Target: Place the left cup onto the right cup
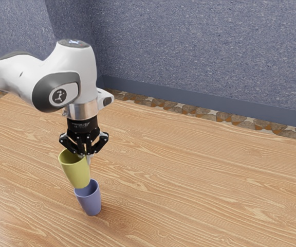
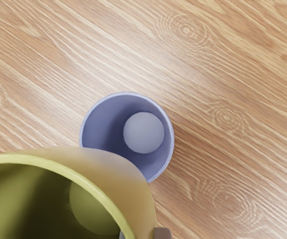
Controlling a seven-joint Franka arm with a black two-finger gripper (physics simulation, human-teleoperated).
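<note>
My black gripper [image 1: 86,156] is shut on the rim of an olive-yellow cup [image 1: 75,169], holding it on the side toward the exterior view's right. The cup hangs tilted, and its base meets the mouth of a blue-violet cup [image 1: 89,199] that stands upright on the wooden table [image 1: 199,175]. In the wrist view the yellow cup [image 2: 116,174] looms large just under my hand and overlaps the near edge of the blue cup [image 2: 101,130], whose open mouth and pale bottom show past it.
A grey-blue wall with a dark baseboard [image 1: 204,98] runs behind the table, and a strip of stone floor [image 1: 230,117] lies along the table's far edge. Bare wood stretches toward the exterior view's right.
</note>
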